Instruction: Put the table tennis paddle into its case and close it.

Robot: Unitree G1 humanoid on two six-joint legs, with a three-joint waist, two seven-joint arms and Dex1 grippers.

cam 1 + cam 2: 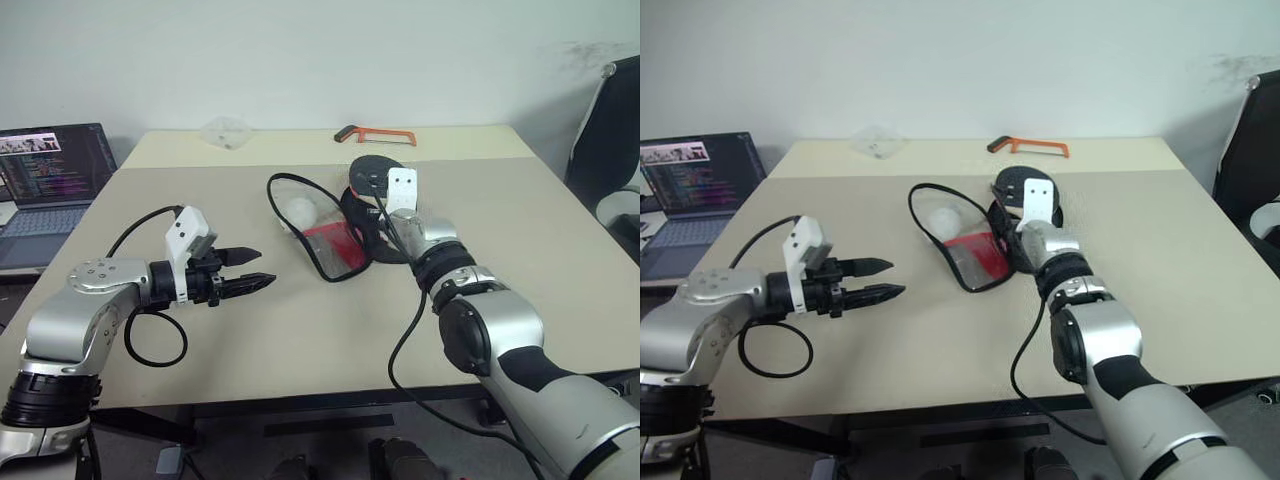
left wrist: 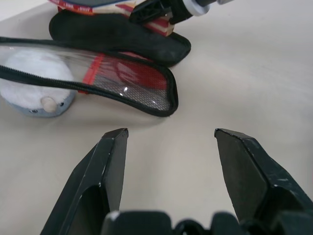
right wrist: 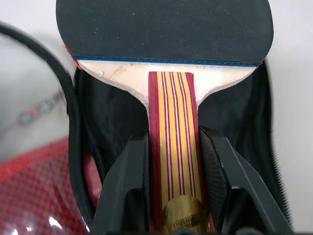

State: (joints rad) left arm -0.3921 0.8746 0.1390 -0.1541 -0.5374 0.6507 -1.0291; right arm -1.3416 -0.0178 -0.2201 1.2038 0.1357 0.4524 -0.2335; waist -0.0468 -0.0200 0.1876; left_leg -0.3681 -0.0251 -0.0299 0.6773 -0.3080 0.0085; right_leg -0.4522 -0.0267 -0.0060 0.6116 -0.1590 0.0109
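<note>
Paddle (image 3: 164, 29) — handle clamped in right gripper (image 3: 172, 161), held over the unzipped case (image 1: 335, 240) mid-table, not yet inside. Left gripper (image 1: 250, 270) — jaws apart, empty, hovering near the case. Remaining: slide paddle in, fold flap over, zip shut.

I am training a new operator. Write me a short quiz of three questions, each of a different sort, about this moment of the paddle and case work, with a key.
1. True or false: the right gripper is shut on the handle of the table tennis paddle.
2. The left gripper is: A) holding the case, B) open and holding nothing, C) holding the white plush toy.
3. Fill in: the case lies ____, its flap folded back on the table.

Key: 1 true; 2 B; 3 open. The white plush toy lies at the case's clear flap.
</note>
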